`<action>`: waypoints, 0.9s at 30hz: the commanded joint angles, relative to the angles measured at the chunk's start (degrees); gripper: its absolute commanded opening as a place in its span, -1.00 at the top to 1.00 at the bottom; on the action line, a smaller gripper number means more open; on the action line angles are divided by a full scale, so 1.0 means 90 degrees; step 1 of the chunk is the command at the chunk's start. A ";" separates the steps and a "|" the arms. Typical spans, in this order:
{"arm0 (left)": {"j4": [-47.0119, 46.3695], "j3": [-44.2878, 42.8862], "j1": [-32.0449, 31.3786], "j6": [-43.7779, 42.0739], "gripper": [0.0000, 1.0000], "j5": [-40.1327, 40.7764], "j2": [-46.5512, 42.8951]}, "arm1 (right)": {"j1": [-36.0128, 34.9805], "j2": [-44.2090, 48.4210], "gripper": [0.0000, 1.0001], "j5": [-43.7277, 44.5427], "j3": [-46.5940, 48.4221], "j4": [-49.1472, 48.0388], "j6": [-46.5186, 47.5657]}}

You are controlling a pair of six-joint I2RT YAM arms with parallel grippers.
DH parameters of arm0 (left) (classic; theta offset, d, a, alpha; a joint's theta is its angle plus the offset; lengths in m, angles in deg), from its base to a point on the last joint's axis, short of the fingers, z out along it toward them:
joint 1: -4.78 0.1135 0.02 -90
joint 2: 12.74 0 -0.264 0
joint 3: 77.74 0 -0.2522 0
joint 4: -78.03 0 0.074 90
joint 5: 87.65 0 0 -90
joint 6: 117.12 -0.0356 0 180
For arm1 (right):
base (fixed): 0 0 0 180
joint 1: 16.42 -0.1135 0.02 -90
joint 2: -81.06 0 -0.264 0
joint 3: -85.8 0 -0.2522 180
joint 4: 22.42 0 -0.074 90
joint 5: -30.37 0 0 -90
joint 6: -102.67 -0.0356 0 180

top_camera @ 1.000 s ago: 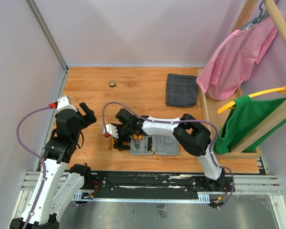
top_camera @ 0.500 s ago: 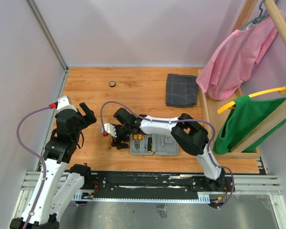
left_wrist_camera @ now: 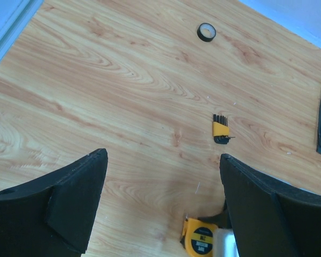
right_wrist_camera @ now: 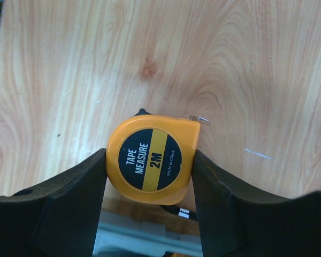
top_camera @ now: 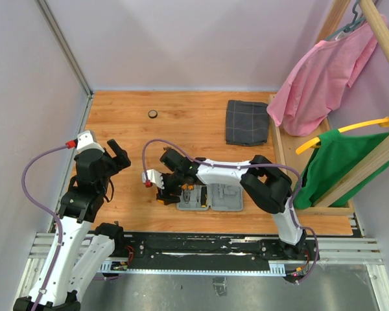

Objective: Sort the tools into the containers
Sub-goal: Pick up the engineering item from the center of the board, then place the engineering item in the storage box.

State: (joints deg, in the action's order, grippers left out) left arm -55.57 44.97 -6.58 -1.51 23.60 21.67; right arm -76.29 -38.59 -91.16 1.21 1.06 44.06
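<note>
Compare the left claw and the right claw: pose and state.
The left claw stands wide open with nothing between its fingers; the right claw has its fingers against both sides of the tape measure. The left claw hangs well left of the grey case; the right claw sits right beside it. Both have black fingers and point down at the wooden table.

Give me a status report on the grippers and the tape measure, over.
Right gripper closed on tape measure, beside tool case. Left gripper open, empty. Path to case looks clear.
</note>
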 commanded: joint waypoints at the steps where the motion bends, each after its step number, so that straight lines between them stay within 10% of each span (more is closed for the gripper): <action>1: -0.0175 0.0042 0.0060 0.0028 -0.79 0.0138 -0.0067 | -0.0066 0.0863 0.08 -0.0201 -0.0482 -0.0575 -0.0255; 27: -0.0335 0.0099 0.0119 -0.0115 -0.79 -0.0324 0.0177 | 0.1362 0.3243 0.06 0.0165 -0.2791 0.0628 0.0983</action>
State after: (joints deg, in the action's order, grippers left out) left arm -56.47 45.25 -6.14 -1.43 22.01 22.90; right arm -65.89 -12.93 -91.08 -22.02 2.41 49.37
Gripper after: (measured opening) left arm 0.895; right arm 0.598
